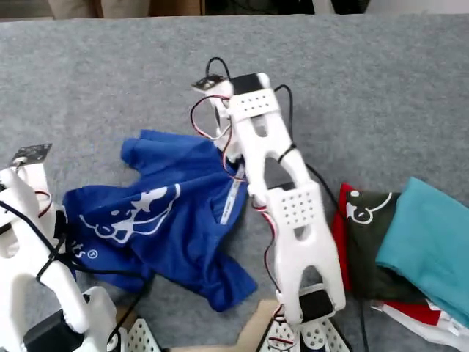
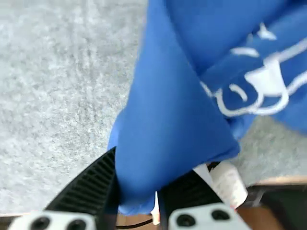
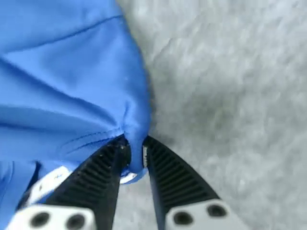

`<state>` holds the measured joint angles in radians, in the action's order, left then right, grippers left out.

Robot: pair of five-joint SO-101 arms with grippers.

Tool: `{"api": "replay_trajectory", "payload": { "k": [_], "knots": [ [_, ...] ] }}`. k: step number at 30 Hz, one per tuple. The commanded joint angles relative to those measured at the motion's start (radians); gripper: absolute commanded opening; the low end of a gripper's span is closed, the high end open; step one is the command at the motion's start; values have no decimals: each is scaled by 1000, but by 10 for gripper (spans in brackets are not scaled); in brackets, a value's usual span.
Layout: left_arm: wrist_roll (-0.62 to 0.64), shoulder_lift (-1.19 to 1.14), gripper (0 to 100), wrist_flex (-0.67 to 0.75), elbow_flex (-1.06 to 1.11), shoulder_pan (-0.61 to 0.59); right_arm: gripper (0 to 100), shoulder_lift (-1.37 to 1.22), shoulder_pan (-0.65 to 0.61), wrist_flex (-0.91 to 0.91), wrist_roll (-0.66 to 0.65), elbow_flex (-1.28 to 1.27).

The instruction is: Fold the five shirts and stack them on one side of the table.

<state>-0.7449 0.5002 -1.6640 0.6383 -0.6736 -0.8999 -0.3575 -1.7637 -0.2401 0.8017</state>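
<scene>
I can read no whole words or numbers anywhere. The blue shirt [image 1: 176,227] bears a white drawing [image 1: 132,216] and the letters "ts". Its white neck label [image 1: 231,201] is too small to read, as is the white mark [image 1: 364,209] on the dark shirt [image 1: 366,246].

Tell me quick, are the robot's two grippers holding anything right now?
The left gripper is closed, holding the blue shirt.
The right gripper is closed, pinching another part of the same blue shirt.
</scene>
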Motion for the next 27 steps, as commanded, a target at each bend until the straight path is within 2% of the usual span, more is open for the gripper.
{"api": "replay_trajectory", "payload": {
  "k": [1, 7, 10, 13, 18, 23, 27],
  "knots": [
    [-95, 18, 21, -34, -61, 0, 4, 205, 27, -8, -17, -148],
    [-172, 25, 22, -94, -121, 81, 4, 406, 82, 34, -52, -414],
    [-117, 25, 44, -95, -155, 133, 4, 512, 94, 91, -60, -553],
    [-38, 25, 119, -95, -186, 135, 4, 618, 90, 161, -60, -688],
    [44, 27, 247, -95, -221, -6, 4, 720, 96, 245, -57, -849],
    [40, 18, 261, -94, -307, -207, 4, 723, 120, 338, -54, -915],
    [52, 15, 260, -92, -367, -196, 4, 702, 157, 485, -38, -931]
  ]
}}
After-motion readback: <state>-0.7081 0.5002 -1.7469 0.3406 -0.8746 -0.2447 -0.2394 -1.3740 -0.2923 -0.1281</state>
